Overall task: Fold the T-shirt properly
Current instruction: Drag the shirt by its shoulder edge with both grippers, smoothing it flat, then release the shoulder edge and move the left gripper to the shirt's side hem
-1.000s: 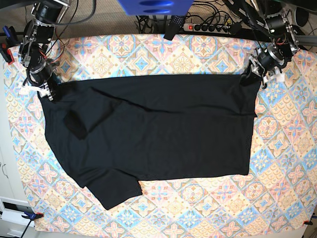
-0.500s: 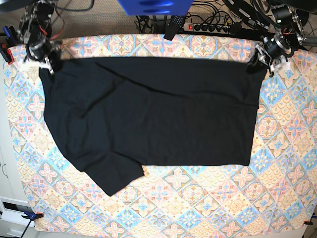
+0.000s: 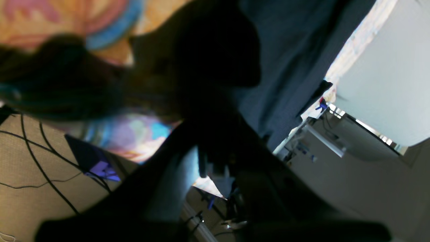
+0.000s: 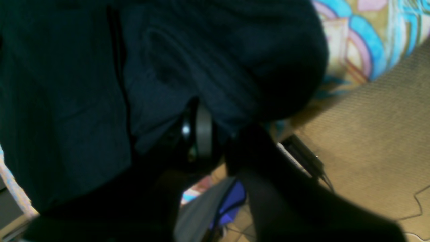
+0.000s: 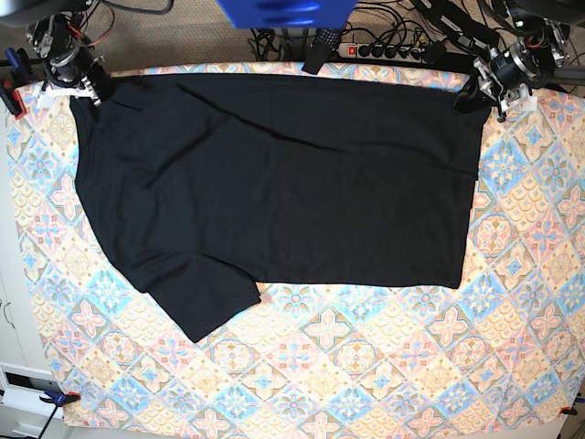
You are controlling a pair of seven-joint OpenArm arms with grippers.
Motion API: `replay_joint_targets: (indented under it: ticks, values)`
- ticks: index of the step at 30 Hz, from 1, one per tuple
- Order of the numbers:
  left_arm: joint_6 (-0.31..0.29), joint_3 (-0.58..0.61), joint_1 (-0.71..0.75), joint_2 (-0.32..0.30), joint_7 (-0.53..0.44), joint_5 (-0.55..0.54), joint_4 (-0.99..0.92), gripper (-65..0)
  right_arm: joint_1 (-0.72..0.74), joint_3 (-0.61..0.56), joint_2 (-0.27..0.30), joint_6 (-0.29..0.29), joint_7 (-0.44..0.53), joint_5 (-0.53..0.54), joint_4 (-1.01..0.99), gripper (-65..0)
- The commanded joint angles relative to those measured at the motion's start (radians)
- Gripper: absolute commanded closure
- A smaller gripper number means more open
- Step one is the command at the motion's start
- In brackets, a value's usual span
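Your base view is evenly and brightly lit and fairly sharp; the black T-shirt (image 5: 274, 183) reads as a nearly flat dark mass with only faint creases. Your two wrist views are dim and soft. In the left one, near parts are blurred black shapes and a pale wall (image 3: 386, 74) glares. In the right one, close fabric is smeared.

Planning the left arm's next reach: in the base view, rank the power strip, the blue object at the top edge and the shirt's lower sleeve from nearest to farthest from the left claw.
From the left claw:
1. Power strip, at the top, just off the cloth.
2. Blue object, top centre.
3. Lower sleeve of the T-shirt, far diagonal side.
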Motion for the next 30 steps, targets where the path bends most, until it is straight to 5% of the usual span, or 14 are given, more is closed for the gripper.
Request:
replay_joint_targets:
  ticks: [1,7,12,23,30]
  values:
    - [-0.006,-0.009,0.006,-0.015,0.016,-0.027,0.014,-0.6,-0.019,0.010,0.010,-0.027,-0.015,-0.037,0.007,-10.3]
    - [-0.006,-0.012,0.006,-0.021,0.067,-0.035,0.014,-20.1,-0.016,0.054,0.010,-0.027,-0.102,-0.037,0.021,-27.3]
    - [-0.006,-0.072,0.043,-0.020,0.075,-0.035,0.023,-21.4,-0.020,0.133,0.010,-0.027,-0.168,-0.037,0.081,-41.3]
    - [-0.040,-0.175,0.103,-0.021,0.072,-0.035,0.304,-21.4,-0.034,0.215,0.010,-0.027,-0.183,-0.037,0.206,-42.7]
    - [-0.040,-0.175,0.000,-0.058,0.069,-0.017,0.366,-21.4,-0.030,0.245,0.010,-0.027,-0.183,-0.037,0.297,-42.7]
